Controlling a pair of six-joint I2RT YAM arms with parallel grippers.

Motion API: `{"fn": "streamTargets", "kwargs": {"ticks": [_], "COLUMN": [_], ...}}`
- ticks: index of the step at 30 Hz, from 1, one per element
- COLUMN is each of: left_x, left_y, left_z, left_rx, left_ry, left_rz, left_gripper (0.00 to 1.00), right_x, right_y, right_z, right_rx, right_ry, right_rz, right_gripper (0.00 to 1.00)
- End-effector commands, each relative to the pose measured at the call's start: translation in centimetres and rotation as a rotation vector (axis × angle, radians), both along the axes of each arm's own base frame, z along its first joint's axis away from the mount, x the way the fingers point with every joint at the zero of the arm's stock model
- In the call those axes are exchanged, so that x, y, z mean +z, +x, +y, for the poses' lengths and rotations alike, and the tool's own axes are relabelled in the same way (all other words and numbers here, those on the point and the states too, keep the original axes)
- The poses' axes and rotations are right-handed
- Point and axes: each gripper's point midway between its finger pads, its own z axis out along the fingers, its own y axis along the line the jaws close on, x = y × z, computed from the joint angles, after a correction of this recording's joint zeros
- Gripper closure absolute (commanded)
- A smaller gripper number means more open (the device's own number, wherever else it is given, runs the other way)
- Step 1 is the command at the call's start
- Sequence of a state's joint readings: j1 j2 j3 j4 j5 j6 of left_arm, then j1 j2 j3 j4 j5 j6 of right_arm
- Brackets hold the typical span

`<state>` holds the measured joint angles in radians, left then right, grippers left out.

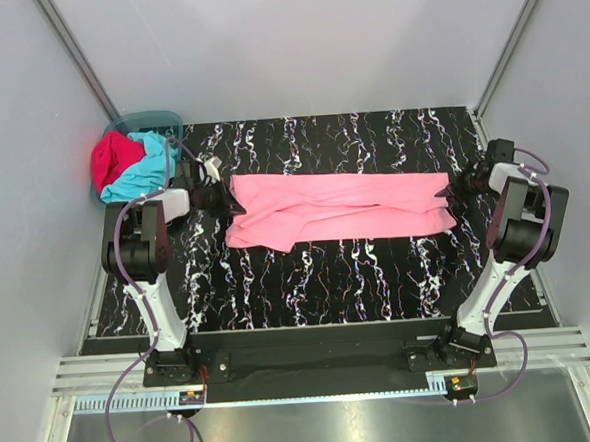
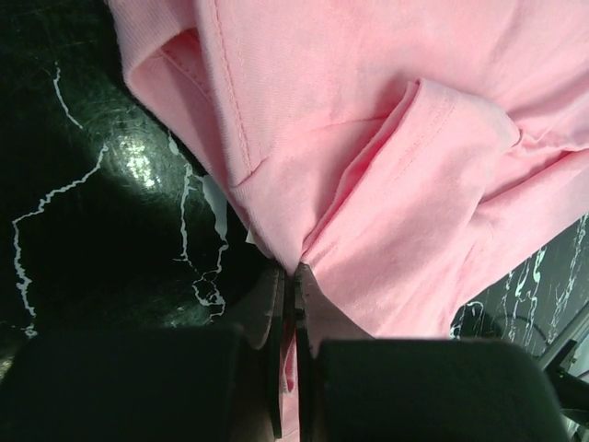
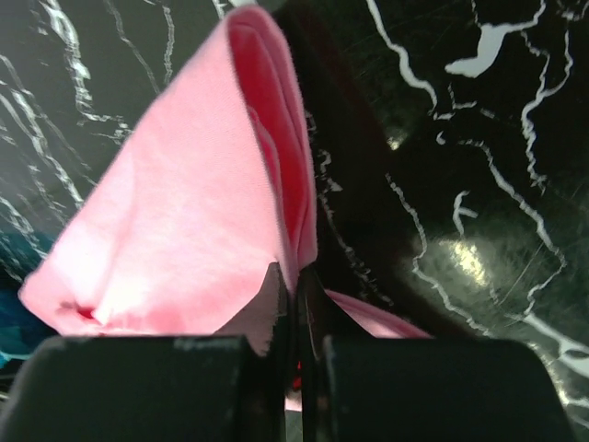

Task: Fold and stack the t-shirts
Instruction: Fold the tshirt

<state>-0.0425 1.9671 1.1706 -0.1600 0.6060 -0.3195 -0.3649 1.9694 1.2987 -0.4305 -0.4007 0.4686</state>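
A light pink t-shirt [image 1: 339, 209] lies stretched in a long band across the middle of the black marbled table. My left gripper [image 1: 230, 198] is shut on its left end, where the cloth [image 2: 386, 184] bunches into the pinch between the fingers [image 2: 276, 304]. At the opposite end my right gripper [image 1: 451, 189] is shut on the shirt's right edge, a folded pink flap [image 3: 193, 212] rising from the pinch. A turquoise t-shirt [image 1: 142, 170] and a crimson red t-shirt [image 1: 113, 159] sit heaped in the basket at the back left.
The teal plastic basket [image 1: 149, 121] stands in the back left corner, close behind the left arm. Grey walls close in the table on the left, right and back. Bare marbled tabletop [image 1: 319, 280] lies in front of the pink shirt.
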Motion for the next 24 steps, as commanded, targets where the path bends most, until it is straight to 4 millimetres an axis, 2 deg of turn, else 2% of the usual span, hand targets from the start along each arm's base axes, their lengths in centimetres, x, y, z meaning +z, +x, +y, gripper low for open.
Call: {"fn": "streamTargets", "kwargs": {"ticks": [1, 3, 4, 5, 6, 7, 8, 9, 10, 11, 13, 14, 15, 16, 17, 18, 19, 20, 21, 23, 24], "left_x": [2.3, 3.8, 5.8, 5.8, 6.4, 7.9, 8.1, 8.7, 9.5, 9.4, 10.2, 9.0, 8.9, 8.5, 8.2, 7.9, 7.5, 7.3, 7.0, 6.9, 6.8], "left_y": [2.3, 3.8, 5.2, 5.3, 5.5, 7.0, 7.1, 7.2, 8.4, 8.4, 9.5, 9.5, 9.8, 10.3, 10.3, 10.5, 10.7, 10.8, 10.9, 11.3, 11.6], "left_z": [-1.6, -2.3, -3.5, -4.1, -5.4, -6.3, -6.9, -8.1, -8.7, -8.9, -9.4, -9.3, -9.3, -9.4, -9.5, -9.6, -9.8, -9.8, -10.1, -10.2, -10.4], "left_rx": [-0.004, -0.003, -0.021, -0.029, -0.051, -0.055, -0.06, -0.075, -0.076, -0.073, -0.063, -0.059, -0.051, -0.045, -0.043, -0.037, -0.036, -0.031, -0.026, -0.01, -0.002], "left_ry": [-0.026, -0.016, -0.015, -0.01, -0.009, -0.016, -0.012, -0.011, -0.014, -0.005, 0.001, 0.01, 0.016, 0.018, 0.023, 0.033, 0.038, 0.047, 0.061, 0.073, 0.082], "left_rz": [-0.067, -0.082, -0.129, -0.109, -0.117, -0.151, -0.135, -0.141, -0.161, -0.146, -0.163, -0.131, -0.132, -0.125, -0.117, -0.112, -0.107, -0.102, -0.102, -0.098, -0.1], "left_gripper": [1.0, 1.0, 1.0, 1.0, 1.0, 1.0, 1.0, 1.0, 1.0, 1.0, 1.0, 1.0, 1.0, 1.0, 1.0, 1.0, 1.0, 1.0, 1.0, 1.0, 1.0], "right_x": [5.0, 6.7, 7.4, 7.9, 8.8, 9.2, 9.4, 9.9, 10.0, 10.8, 10.1, 11.2, 10.1, 10.2, 11.3, 10.3, 10.4, 11.3, 9.9, 10.0, 8.5], "right_y": [2.1, 2.5, 2.6, 2.6, 2.6, 2.6, 2.5, 2.1, 1.8, 1.4, -0.2, -0.9, -2.3, -2.9, -3.8, -5.1, -5.8, -6.6, -7.8, -9.2, -10.4], "right_z": [0.3, 1.3, 1.8, 2.2, 3.1, 3.7, 4.0, 4.7, 5.0, 4.9, 5.5, 5.4, 5.5, 5.9, 5.5, 5.4, 5.6, 5.5, 5.8, 7.0, 7.6], "right_rx": [-0.074, -0.085, -0.104, -0.109, -0.103, -0.113, -0.116, -0.117, -0.133, -0.155, -0.179, -0.205, -0.222, -0.253, -0.292, -0.322, -0.347, -0.372, -0.377, -0.358, -0.342], "right_ry": [-0.027, -0.025, -0.009, -0.008, -0.011, 0.0, -0.001, -0.005, 0.001, -0.015, -0.014, -0.03, -0.036, -0.029, -0.054, -0.059, -0.054, -0.07, -0.068, -0.061, -0.058], "right_rz": [-0.165, -0.236, -0.254, -0.271, -0.298, -0.304, -0.309, -0.318, -0.315, -0.333, -0.309, -0.337, -0.31, -0.31, -0.338, -0.313, -0.316, -0.352, -0.324, -0.342, -0.312], "right_gripper": [1.0, 1.0, 1.0, 1.0, 1.0, 1.0, 1.0, 1.0, 1.0, 1.0, 1.0, 1.0, 1.0, 1.0, 1.0, 1.0, 1.0, 1.0, 1.0, 1.0, 1.0]}}
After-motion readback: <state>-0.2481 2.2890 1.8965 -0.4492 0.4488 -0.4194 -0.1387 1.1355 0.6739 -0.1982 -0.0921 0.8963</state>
